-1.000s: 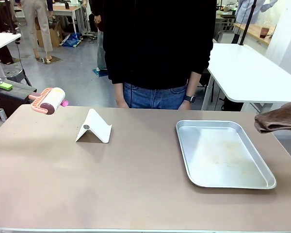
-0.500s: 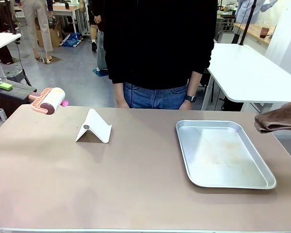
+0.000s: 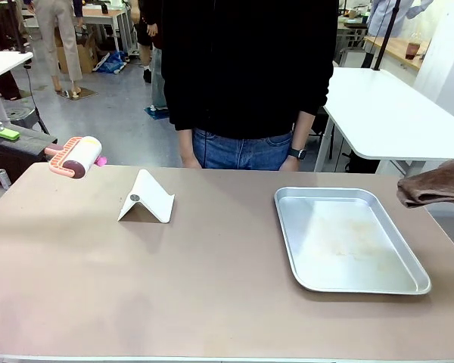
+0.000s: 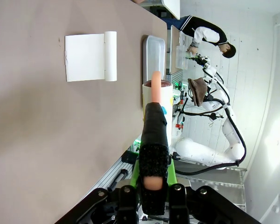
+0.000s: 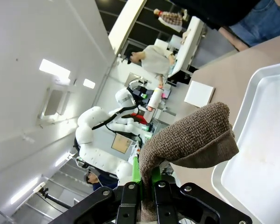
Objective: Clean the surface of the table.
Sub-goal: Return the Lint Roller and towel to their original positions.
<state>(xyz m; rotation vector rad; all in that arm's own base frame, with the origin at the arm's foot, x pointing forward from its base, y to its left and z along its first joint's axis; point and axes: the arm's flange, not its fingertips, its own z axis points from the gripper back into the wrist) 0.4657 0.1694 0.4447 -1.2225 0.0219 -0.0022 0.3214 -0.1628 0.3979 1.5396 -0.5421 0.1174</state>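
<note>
On the table (image 3: 212,287), matte taupe w/ pale edge, a shiny rectangular metal tray (image 3: 348,238) lies right of centre; a folded white card stand (image 3: 146,198) sits left of tray. Left gripper (image 4: 153,184) pinches a pink-handled lint roller (image 3: 74,156) off the tray's far left; right gripper (image 5: 143,179) clamps a nubby brown cloth (image 5: 189,137) beside tray's right edge. Person in black top stands behind.

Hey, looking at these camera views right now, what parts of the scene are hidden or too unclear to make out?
- Right pincer, right wrist view: the brown cloth wraps its fingers, hiding the pads.
- Brown cloth, front view: cut off by the right edge.
- Lint roller, front view: the left pincer holding it is partly cut off by the left edge.
- Metal tray: faint marks, too pale to identify.
- White folded stand: small dark spot, too small to tell.
</note>
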